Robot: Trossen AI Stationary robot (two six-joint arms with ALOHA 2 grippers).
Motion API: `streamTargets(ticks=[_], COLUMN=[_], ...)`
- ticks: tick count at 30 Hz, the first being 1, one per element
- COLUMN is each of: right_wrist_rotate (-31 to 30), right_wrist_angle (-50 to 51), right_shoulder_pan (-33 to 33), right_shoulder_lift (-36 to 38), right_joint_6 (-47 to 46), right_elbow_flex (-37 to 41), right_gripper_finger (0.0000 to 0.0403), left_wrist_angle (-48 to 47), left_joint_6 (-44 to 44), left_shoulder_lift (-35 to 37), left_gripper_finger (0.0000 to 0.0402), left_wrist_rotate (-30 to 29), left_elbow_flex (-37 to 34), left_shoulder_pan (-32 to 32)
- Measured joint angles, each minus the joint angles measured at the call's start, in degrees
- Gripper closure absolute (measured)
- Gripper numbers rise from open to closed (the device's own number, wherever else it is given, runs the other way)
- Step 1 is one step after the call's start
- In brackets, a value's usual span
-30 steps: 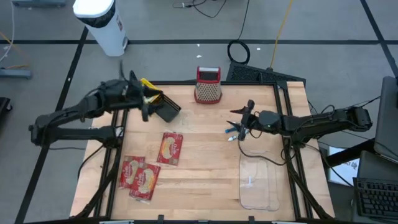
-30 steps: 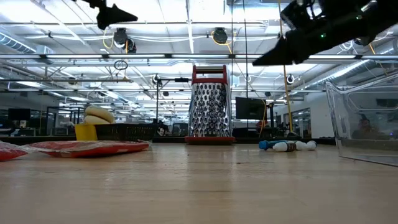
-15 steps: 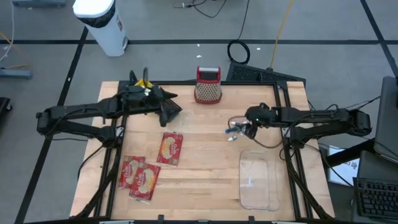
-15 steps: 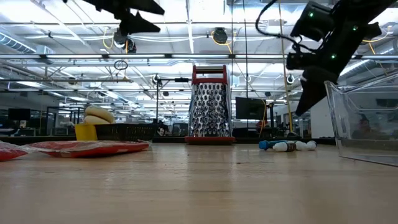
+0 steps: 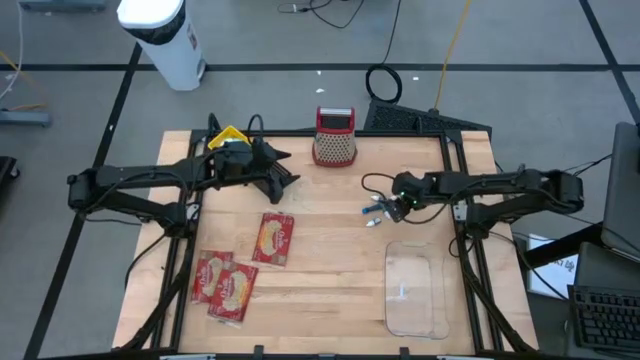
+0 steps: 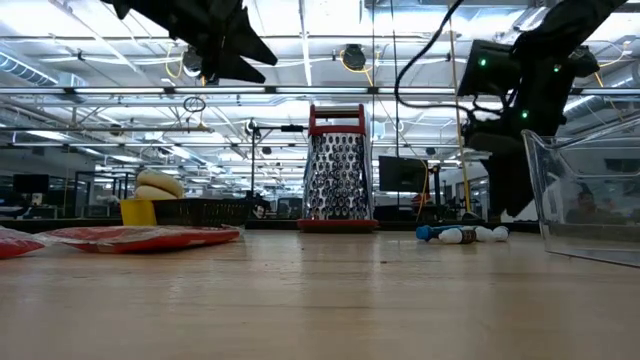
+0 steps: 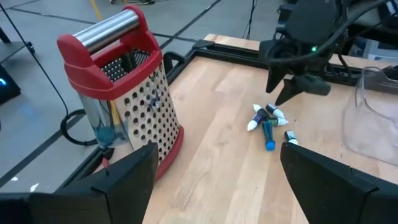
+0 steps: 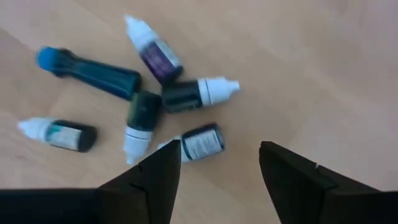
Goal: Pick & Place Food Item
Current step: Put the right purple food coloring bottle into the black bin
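Note:
Three red food packets lie flat on the wooden table: one (image 5: pixel 273 238) near the middle and two overlapping ones (image 5: pixel 225 285) toward the near left. My left gripper (image 5: pixel 287 168) hovers open, high over the table's far left part, pointing toward the grater (image 7: pixel 124 99). My right gripper (image 5: pixel 393 208) hangs open, fingers pointing steeply down, just above a cluster of several small dropper bottles (image 8: pixel 155 99) that lie on the table; nothing is between its fingers (image 8: pixel 158 180).
A red-framed metal grater (image 5: pixel 335 137) stands at the far edge. A clear plastic container (image 5: pixel 415 295) sits near the right front. A dark basket with a yellow piece (image 5: pixel 228 137) stands at the far left. Bare wood lies between the packets and the container.
My right gripper has tipped from nearly level to steeply downward, rolled, and sunk toward the bottles. My left gripper has moved toward the table's right and come down a little, still open. The packets and bottles have stayed put.

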State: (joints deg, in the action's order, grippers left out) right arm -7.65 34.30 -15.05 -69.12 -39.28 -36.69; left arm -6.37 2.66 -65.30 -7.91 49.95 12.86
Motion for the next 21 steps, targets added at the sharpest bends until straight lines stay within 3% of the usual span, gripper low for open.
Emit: streamTargets(ticks=[13, 21], right_wrist_rotate=[4.8, 5.0], right_wrist_angle=[-4.6, -8.7], right_shoulder_pan=[0.2, 0.4], right_shoulder_lift=[-4.2, -4.2], right_joint_6=[-5.6, 8.8], right_elbow_flex=[0.0, 0.0], right_gripper_finger=[0.0219, 0.0223], left_wrist_angle=[-0.7, -1.1], left_joint_6=[-2.1, -2.0], left_shoulder_lift=[0.0, 0.0], left_gripper_finger=[0.0062, 0.0062], left_wrist_rotate=[-0.2, -0.2], left_elbow_flex=[0.0, 0.0], left_shoulder_pan=[0.0, 0.0])
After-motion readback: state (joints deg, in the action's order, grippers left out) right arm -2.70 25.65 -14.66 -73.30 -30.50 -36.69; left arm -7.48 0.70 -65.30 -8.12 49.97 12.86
